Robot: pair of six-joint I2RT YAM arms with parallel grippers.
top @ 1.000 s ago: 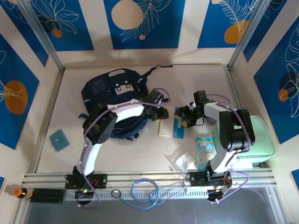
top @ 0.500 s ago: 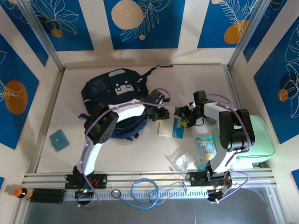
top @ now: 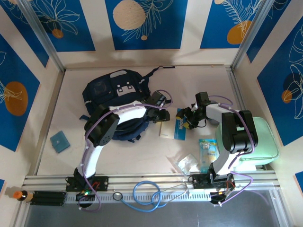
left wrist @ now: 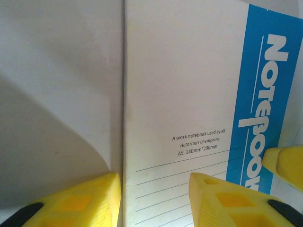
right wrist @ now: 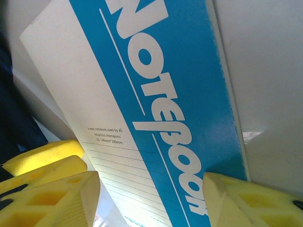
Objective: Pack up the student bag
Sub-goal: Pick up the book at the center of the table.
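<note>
- The large dark navy fabric student bag [top: 113, 92], with a grey-white patch and black straps, is lying flat at the far left-centre of the table [top: 142, 151]. Whether its opening is unzipped cannot be told, as the left arm is laid across its near part.
- A thin white paper notebook with a blue band [top: 173, 128] is lying flat on the table just beside the bag's right edge, between the two grippers.
- The left gripper [left wrist: 154, 189] is held low at the notebook's white edge with its jaws released. One yellow finger is set over the bare table outside the edge, the other over the cover. Judged: it is placed astride the edge so that it can be pinched or lifted.
- The right gripper [right wrist: 151, 189] is lowered over the blue side, its jaws spread with the band between them and nothing grasped. Judged: the notebook is to be steadied against sliding.
- Judged: the notebook is not yet lifted, so packing is at an early stage.
- A mint green rectangular zip case [top: 262, 137] is noted at the right edge, with a printed snack packet [top: 207, 150] and a clear plastic pouch [top: 185, 162] nearer the front. A small teal square [top: 60, 141] lies well apart at the left.
- Obstacles judged: the flat cover offers little purchase, the two sets of fingers are close enough to collide, and the left arm lies over the bag.
</note>
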